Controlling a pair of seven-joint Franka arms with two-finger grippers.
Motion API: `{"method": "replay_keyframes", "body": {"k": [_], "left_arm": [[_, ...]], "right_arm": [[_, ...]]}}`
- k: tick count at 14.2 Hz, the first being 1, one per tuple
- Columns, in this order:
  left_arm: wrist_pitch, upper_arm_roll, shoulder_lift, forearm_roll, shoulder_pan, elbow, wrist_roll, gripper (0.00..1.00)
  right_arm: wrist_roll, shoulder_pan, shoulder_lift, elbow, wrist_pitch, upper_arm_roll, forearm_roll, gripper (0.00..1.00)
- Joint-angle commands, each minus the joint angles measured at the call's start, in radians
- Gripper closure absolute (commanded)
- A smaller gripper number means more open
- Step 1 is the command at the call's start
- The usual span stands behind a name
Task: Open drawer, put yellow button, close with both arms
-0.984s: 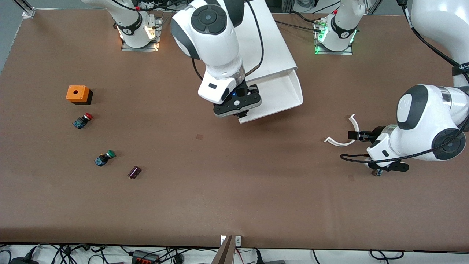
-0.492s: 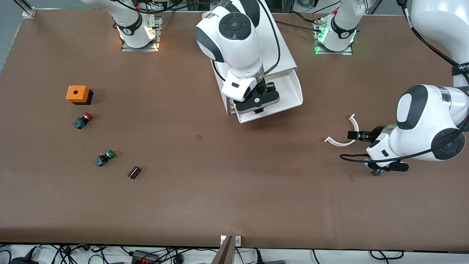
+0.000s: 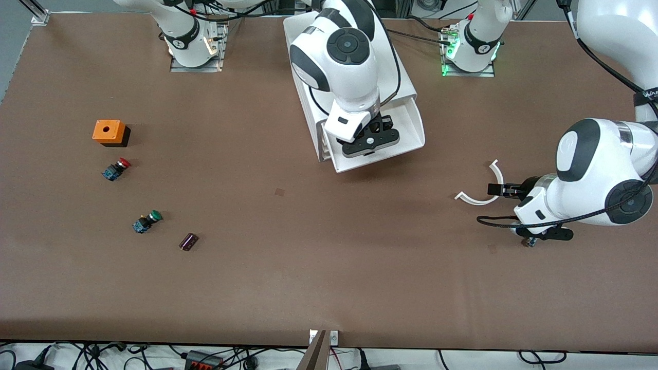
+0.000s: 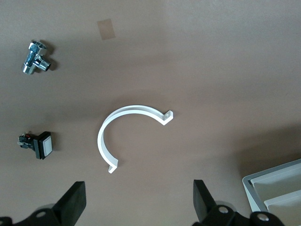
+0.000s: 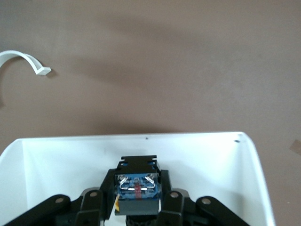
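The drawer (image 3: 408, 128), the top one of the white cabinet (image 3: 401, 77), stands pulled open. My right gripper (image 3: 370, 144) hangs over the open drawer and is shut on the yellow button. In the right wrist view the button's black-and-blue body (image 5: 136, 186) sits between the fingers of the right gripper (image 5: 136, 200), a sliver of yellow cap shows beside it, and the drawer's white floor (image 5: 211, 165) lies below. My left gripper (image 3: 499, 190) waits open and empty high over the table at the left arm's end; it also shows in the left wrist view (image 4: 138, 207).
A white C-shaped clip (image 3: 480, 198) (image 4: 127, 127) lies by the left gripper, with a chrome valve (image 4: 35, 56) and a white-faced switch (image 4: 38, 144) close by. At the right arm's end lie an orange box (image 3: 109, 132), a red button (image 3: 116, 169), a green button (image 3: 147, 221) and a purple cylinder (image 3: 188, 241).
My right arm has carried the yellow button from beside the drawer's front corner to over the open drawer. The left arm has not moved.
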Motion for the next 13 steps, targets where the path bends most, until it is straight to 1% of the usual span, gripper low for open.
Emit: {"method": "replay_keyframes", "body": {"k": [1, 2, 3, 4, 5, 8, 10, 12, 13], "left_arm": [[-0.007, -0.005, -0.02, -0.001, 0.003, -0.014, -0.008, 0.0], [-0.007, -0.005, -0.02, -0.001, 0.003, -0.013, -0.008, 0.0], [-0.007, -0.005, -0.02, -0.001, 0.003, -0.013, -0.008, 0.0], [-0.007, -0.005, -0.02, -0.001, 0.003, -0.013, -0.008, 0.0], [-0.007, -0.005, -0.02, -0.001, 0.003, -0.013, -0.008, 0.0], [-0.007, -0.005, -0.02, -0.001, 0.003, -0.013, -0.008, 0.0], [-0.007, -0.011, -0.023, -0.01, 0.003, -0.011, -0.01, 0.0], [-0.004, -0.036, -0.036, -0.026, 0.003, -0.011, -0.037, 0.0], [-0.003, -0.051, -0.037, -0.027, 0.005, -0.011, -0.082, 0.0]], "right_arm": [[0.018, 0.008, 0.017, 0.032, -0.009, 0.001, 0.012, 1.0], [0.018, 0.008, 0.017, 0.032, -0.018, 0.001, 0.009, 1.0], [0.018, 0.008, 0.015, 0.031, -0.018, -0.001, 0.006, 0.88], [0.018, 0.008, 0.017, 0.031, -0.015, -0.005, 0.006, 0.06], [0.022, 0.008, 0.015, 0.032, -0.01, -0.007, 0.006, 0.0], [0.106, 0.008, 0.009, 0.032, -0.018, -0.01, 0.006, 0.0], [0.137, -0.002, -0.026, 0.035, -0.034, -0.014, 0.006, 0.0], [0.136, -0.043, -0.07, 0.048, -0.071, -0.024, 0.007, 0.0], [0.133, -0.095, -0.095, 0.048, -0.109, -0.024, 0.007, 0.0]]}}
